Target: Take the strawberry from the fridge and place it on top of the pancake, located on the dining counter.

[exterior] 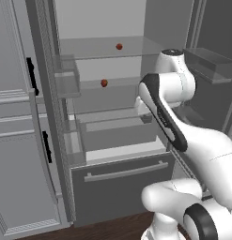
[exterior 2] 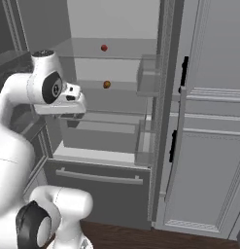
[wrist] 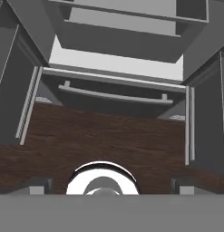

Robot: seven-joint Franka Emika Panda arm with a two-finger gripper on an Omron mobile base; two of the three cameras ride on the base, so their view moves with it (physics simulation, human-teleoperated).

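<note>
One fridge [exterior: 112, 187], two small red fruits [exterior: 119, 46] on its shelves, one drawer [exterior: 122, 185].

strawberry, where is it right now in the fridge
Two small red fruits sit in the open fridge: one on the upper glass shelf, one on the shelf below, left of the arm; which is the strawberry is unclear.

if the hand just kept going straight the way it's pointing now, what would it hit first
Probably the dark wood floor in front of the fridge's bottom drawer; the open hand points down there, nothing in between, though depth is unclear.
</note>
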